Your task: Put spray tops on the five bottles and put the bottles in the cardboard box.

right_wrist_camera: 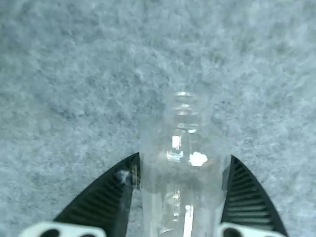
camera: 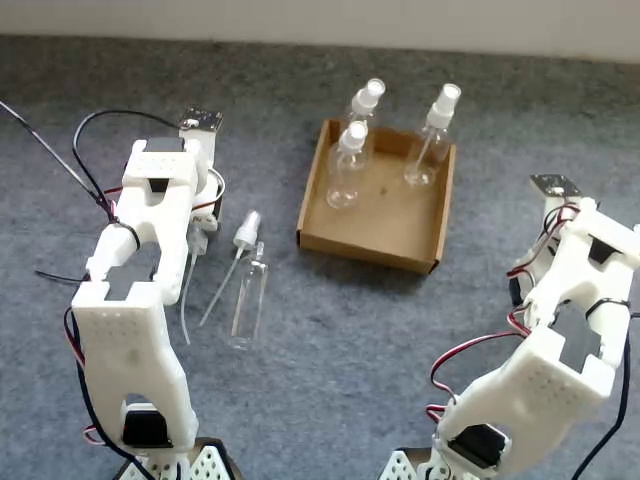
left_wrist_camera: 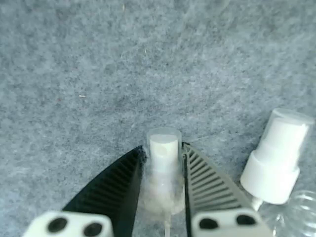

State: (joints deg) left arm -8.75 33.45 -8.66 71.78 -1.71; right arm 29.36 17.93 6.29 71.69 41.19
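A spray top [left_wrist_camera: 163, 170] is gripped by the left end effector [left_wrist_camera: 163, 151] and an uncapped bottle [right_wrist_camera: 183, 128] by the right end effector [right_wrist_camera: 183, 161], while three capped bottles [camera: 345, 172] are stood in the cardboard box [camera: 420, 263] and a bare bottle [camera: 248, 296] is laid on the surface [camera: 350, 345].

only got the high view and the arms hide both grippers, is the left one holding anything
observer: yes, the left gripper is shut on a spray top.
operator: ok and the right
observer: the right gripper is shut on a clear bottle held between its fingers.
operator: is that bottle capped
observer: no, its threaded neck is bare and points away from the wrist.
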